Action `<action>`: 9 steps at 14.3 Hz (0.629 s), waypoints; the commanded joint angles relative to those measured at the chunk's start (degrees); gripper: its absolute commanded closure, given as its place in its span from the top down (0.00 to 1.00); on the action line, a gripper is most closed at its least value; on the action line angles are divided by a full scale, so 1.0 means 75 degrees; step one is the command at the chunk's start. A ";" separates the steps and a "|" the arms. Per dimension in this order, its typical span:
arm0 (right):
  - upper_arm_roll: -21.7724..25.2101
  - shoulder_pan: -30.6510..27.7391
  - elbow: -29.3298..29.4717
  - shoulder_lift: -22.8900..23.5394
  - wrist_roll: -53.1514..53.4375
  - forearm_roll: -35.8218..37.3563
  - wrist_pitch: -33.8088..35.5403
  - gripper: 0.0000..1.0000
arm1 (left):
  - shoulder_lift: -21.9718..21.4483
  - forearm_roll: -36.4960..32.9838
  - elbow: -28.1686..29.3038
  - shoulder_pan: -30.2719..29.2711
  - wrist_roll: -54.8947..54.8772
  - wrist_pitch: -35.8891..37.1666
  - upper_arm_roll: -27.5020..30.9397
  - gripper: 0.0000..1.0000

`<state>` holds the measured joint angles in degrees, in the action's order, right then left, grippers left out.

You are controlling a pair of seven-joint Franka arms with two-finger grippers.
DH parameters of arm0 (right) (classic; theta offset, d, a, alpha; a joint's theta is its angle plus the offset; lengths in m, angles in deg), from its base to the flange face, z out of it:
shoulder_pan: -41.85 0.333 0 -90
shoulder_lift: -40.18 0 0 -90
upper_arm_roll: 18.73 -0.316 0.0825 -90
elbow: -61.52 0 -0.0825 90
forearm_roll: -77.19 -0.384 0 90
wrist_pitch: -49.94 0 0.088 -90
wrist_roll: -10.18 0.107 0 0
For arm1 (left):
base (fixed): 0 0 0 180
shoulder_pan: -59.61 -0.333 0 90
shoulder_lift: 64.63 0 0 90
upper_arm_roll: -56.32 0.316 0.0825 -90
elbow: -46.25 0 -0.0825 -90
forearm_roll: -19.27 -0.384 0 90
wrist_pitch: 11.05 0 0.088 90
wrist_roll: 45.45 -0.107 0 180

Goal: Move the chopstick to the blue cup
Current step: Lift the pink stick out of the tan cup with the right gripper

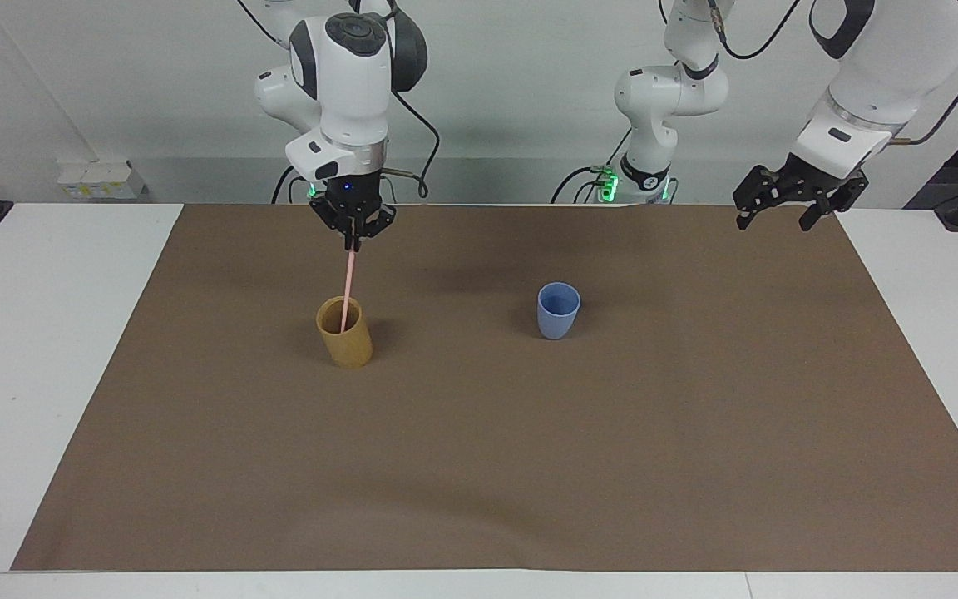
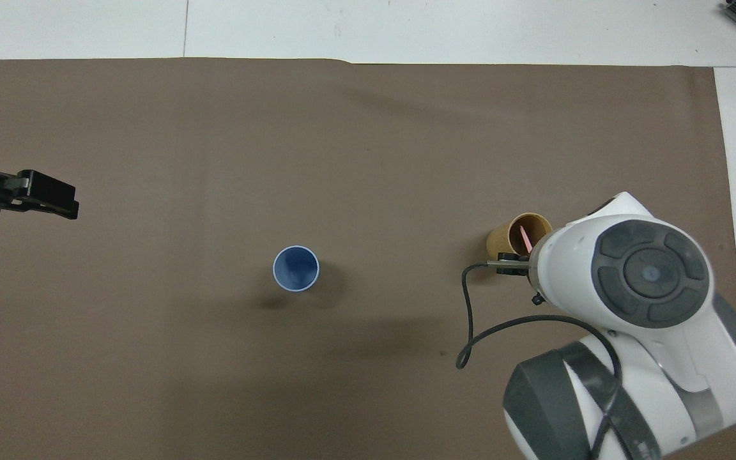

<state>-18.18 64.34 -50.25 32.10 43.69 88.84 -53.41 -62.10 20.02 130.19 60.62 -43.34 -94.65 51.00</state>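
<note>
My right gripper [image 1: 353, 241] is shut on the top end of the pale-pink chopstick [image 1: 348, 287], straight above the tan wooden cup [image 1: 343, 332]. The chopstick hangs nearly upright, its lower end still inside that cup. From overhead, only a short pink piece of the chopstick [image 2: 525, 237] shows in the tan cup [image 2: 516, 234]; the arm hides the right gripper. The blue cup [image 1: 558, 310] stands upright mid-mat, seen empty from above as the blue cup [image 2: 296, 268]. My left gripper [image 1: 781, 212] waits open over the mat's corner at the left arm's end.
A brown mat [image 1: 479, 466] covers most of the white table [image 1: 46, 333]. A black cable [image 2: 470, 319] loops off the right arm's wrist above the mat. The tan cup and blue cup stand about level with each other, well apart.
</note>
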 commanded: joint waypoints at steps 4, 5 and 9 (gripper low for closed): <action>0.0091 -0.0574 0.1236 0.0057 -0.0063 -0.1132 0.1134 0.00 | -0.0104 -0.0088 0.0070 -0.0099 -0.0001 0.0037 -0.0063 1.00; 0.0091 -0.0574 0.1388 0.0057 -0.0063 -0.1144 0.1321 0.00 | -0.0104 -0.0088 0.0070 -0.0099 -0.0001 0.0037 -0.0063 1.00; 0.0160 -0.0597 0.1869 0.0057 -0.0063 -0.1296 0.1686 0.00 | -0.0104 -0.0088 0.0070 -0.0099 -0.0001 0.0037 -0.0063 1.00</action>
<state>-17.33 60.35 -38.64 32.03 43.65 80.69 -42.45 -62.10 20.02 130.19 60.62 -43.33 -94.65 51.00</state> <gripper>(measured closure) 0.907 0.000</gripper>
